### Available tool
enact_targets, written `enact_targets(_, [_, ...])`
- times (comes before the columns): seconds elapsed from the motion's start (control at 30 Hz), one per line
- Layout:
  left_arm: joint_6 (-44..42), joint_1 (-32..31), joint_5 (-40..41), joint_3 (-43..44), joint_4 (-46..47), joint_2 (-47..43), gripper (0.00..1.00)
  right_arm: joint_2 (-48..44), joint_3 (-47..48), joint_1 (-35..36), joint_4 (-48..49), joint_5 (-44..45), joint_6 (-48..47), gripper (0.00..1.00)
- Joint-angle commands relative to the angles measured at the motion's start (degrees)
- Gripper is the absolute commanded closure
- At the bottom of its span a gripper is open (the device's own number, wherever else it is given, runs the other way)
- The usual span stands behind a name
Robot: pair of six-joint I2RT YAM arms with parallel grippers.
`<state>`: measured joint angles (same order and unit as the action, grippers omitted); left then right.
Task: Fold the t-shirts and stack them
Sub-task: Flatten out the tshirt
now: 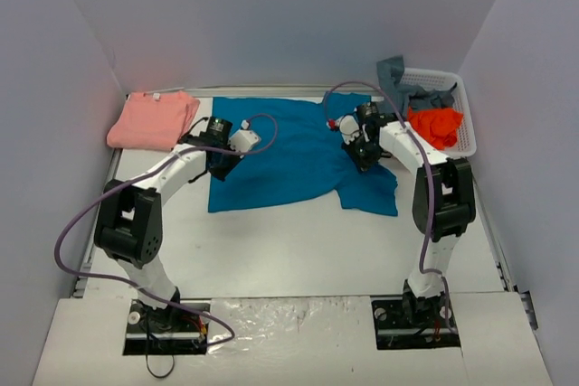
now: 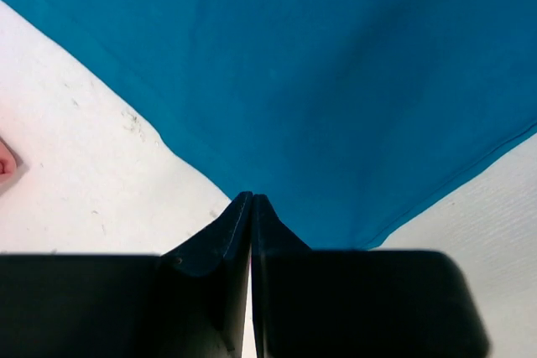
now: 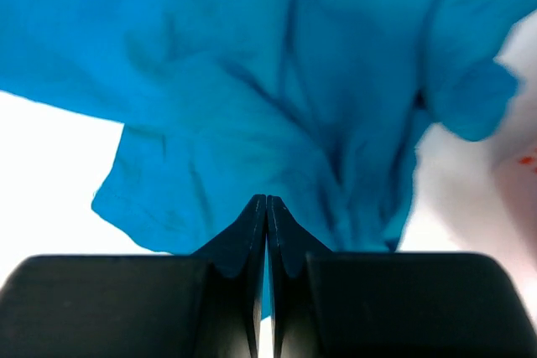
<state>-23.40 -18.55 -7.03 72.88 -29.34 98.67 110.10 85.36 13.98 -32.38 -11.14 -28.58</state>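
Closest to my wrist lenses, the left gripper (image 2: 252,207) had its jaws pressed flat together, their tips above the left edge of the teal-blue t-shirt (image 1: 289,146), which fanned away from them over the white table (image 1: 298,250). The right gripper (image 3: 266,207) was likewise closed with no gap I could see, teal cloth bunched and creased at its tips, a sleeve hanging to one side. From above, that shirt lay spread across the middle of the table between both arms, rumpled at its near right corner. The salmon-pink t-shirt (image 1: 152,120) sat folded at the far left, apart from the teal one. At the far right, the white basket (image 1: 466,124) held the orange t-shirt (image 1: 436,124), with the grey-blue t-shirt (image 1: 398,79) draped over its left rim.
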Motion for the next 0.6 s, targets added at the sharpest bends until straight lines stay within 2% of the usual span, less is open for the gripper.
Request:
enact_targets(0.0, [0.8,-0.9,1.8,-1.4,2.7,-0.2,0.98,-2.8,-4.2,0.8,-1.7,0.1,-1.6,1.0])
enact_targets(0.33, [1.1,-3.2,8.5,-2.9,3.1,4.8,0.98,1.4,-8.7,1.5,-0.9,1.6,-2.4,1.0])
enact_targets(0.57, [1.2,-3.4,10.3,-3.6,1.8,7.0,0.98,3.2,-11.8,4.5,-0.7,3.5,-2.2,1.0])
